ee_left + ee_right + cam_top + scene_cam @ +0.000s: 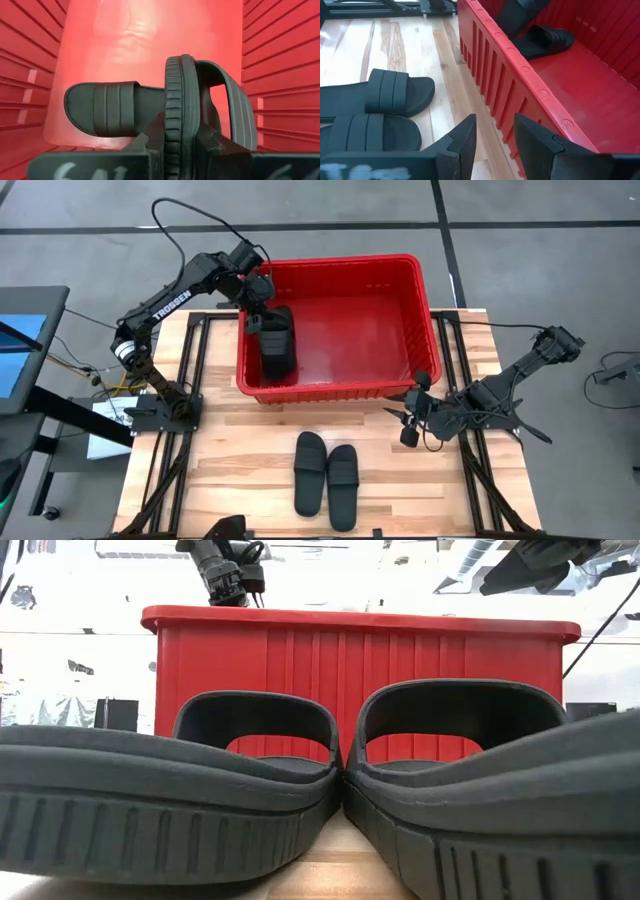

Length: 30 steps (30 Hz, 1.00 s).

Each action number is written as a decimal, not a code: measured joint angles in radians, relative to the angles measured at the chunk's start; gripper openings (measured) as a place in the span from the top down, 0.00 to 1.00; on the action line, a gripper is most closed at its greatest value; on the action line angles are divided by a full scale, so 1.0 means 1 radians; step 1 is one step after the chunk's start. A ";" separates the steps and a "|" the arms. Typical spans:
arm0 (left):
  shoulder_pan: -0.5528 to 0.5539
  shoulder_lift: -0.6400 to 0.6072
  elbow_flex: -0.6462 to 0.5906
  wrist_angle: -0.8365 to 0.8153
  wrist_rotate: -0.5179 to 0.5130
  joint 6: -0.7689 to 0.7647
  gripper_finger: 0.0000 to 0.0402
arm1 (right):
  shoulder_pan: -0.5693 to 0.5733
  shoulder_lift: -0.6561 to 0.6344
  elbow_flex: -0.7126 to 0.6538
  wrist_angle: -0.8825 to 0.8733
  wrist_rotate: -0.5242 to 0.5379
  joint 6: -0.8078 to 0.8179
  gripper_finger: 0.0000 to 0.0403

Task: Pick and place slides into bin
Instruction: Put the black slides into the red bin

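Observation:
The red bin [400,270] stands at the table's far middle. My left gripper [258,315] reaches into its left part and is shut on a black slide [175,90] that is turned on its edge. A second slide [110,115] lies flat on the bin floor beside it. Two more slides [310,470] [343,485] lie side by side, soles down, on the table near the front edge, and fill the low view [170,790]. My right gripper [495,135] is open and empty at the bin's near right corner [415,405]. My left gripper pinches the sole of the slide [175,135] between its two fingers, one finger on the footbed side and one on the bottom side, at one end of the slide. The fingers slant down from above. The slide stands on edge, its strap [240,110] to one side. I cannot tell whether its far end touches the bin floor.
The bin's right part [380,330] is bare red floor. Its near wall [510,65] runs right beside my right gripper. Black frame rails lie on the wooden table at left [190,380] and right [480,470].

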 joint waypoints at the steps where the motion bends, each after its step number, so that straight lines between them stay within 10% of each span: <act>1: 0.000 0.000 0.000 0.000 0.000 0.000 0.93 | 0.000 0.000 0.000 0.000 0.000 0.000 0.69; 30: 0.000 0.000 0.000 -0.021 -0.007 0.030 0.93 | 0.000 0.000 0.000 0.000 0.000 0.000 0.69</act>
